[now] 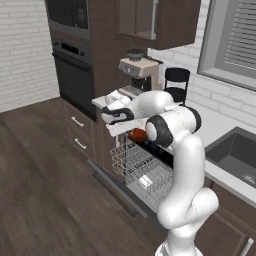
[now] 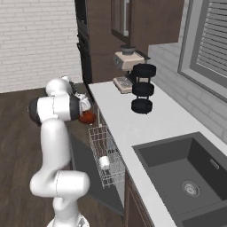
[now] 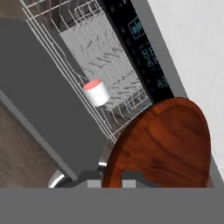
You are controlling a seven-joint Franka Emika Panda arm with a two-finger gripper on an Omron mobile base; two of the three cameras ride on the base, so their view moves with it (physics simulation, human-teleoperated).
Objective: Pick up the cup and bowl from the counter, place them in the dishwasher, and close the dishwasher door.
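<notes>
Now, live from the kitchen floor:
Gripper: two-finger dark-tipped gripper [image 3: 113, 178] clamped on the rim of the bowl, fingertips at the bottom of the hand view, pinching the near edge.
Bowl: small shallow round dark red-brown bowl [image 3: 164, 144], held on edge, hollow side facing the hand camera; up in the air above the pulled-out rack, just beside the counter's front edge, seen as a red-brown patch [image 1: 138, 134] under the forearm and again in the right base view [image 2: 87, 117].
Cup: small white cylindrical cup with salmon-red inside [image 3: 96, 92], already lying on its side in the white wire rack [image 1: 142, 170]; also visible in the right base view [image 2: 104, 162].
Dishwasher: built-in unit with black control strip [image 3: 140, 48], rack slid out over the door.
Dishwasher door: flat dark grey-brown panel [image 3: 41, 92], dropped fully open, below the rack.
Counter: long pale grey-white countertop [image 2: 146, 117], carrying a 3-tier black round-tray stand [image 2: 142, 88] and a beige coffee machine [image 2: 126, 64]; dark grey sink [image 2: 186, 173] set in further along.
</notes>
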